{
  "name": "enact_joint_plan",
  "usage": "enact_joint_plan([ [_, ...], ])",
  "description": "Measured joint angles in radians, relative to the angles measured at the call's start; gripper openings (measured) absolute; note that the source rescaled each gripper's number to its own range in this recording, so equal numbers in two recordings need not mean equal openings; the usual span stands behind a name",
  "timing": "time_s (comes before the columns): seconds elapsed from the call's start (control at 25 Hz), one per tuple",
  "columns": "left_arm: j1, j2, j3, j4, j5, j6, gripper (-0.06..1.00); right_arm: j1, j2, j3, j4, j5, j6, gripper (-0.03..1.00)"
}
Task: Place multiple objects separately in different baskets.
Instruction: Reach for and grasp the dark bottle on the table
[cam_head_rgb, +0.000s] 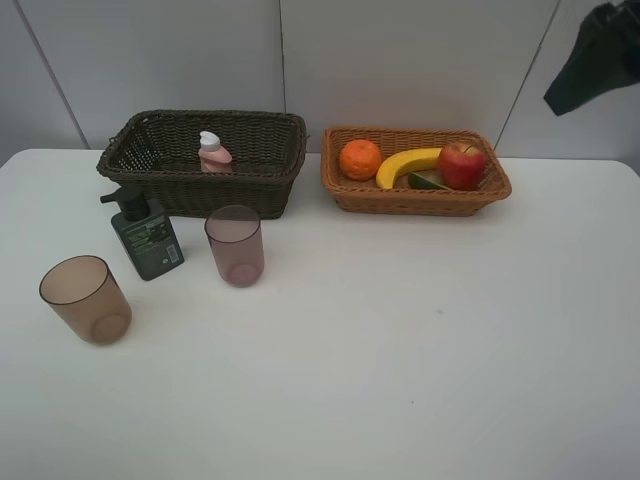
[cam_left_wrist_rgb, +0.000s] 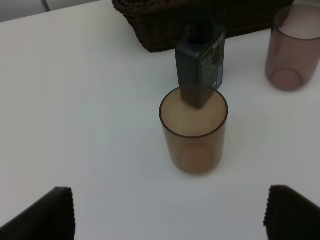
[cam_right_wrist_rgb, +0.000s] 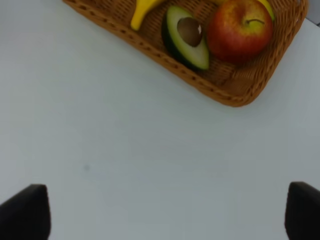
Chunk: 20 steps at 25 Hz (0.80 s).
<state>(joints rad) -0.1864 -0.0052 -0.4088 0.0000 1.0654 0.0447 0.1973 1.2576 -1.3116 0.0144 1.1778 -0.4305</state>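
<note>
Though pale — white table (cam_head_rgb: 420, 360), panelled wall (cam_head_rgb: 400, 60)

The pink bottle (cam_head_rgb: 213, 153) sits in the dark basket (cam_head_rgb: 250, 190); the tan basket (cam_head_rgb: 420, 203) holds apple (cam_head_rgb: 462, 165), banana (cam_head_rgb: 405, 165), orange (cam_head_rgb: 360, 159).

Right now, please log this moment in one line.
dark basket: pink bottle; tan basket: orange, banana, avocado, apple; table: pump bottle, two cups; left fingers: open, empty; right fingers: open, empty

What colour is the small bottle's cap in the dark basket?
White cap, pink bottle; exterior high view best.
</note>
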Motion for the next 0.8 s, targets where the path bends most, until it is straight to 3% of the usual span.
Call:
enact_joint_plan([
  [0.52, 0.0, 0.0, 0.0, 0.0, 0.0, 0.0, 1.0, 0.0, -0.569, 0.445, 0.006, -0.025, 0.016, 1.0],
  [0.8, 0.0, 0.0, 0.0, 0.0, 0.0, 0.0, 1.0, -0.014, -0.809, 0.641, 0.066, -0.025, 0.066, 1.0],
])
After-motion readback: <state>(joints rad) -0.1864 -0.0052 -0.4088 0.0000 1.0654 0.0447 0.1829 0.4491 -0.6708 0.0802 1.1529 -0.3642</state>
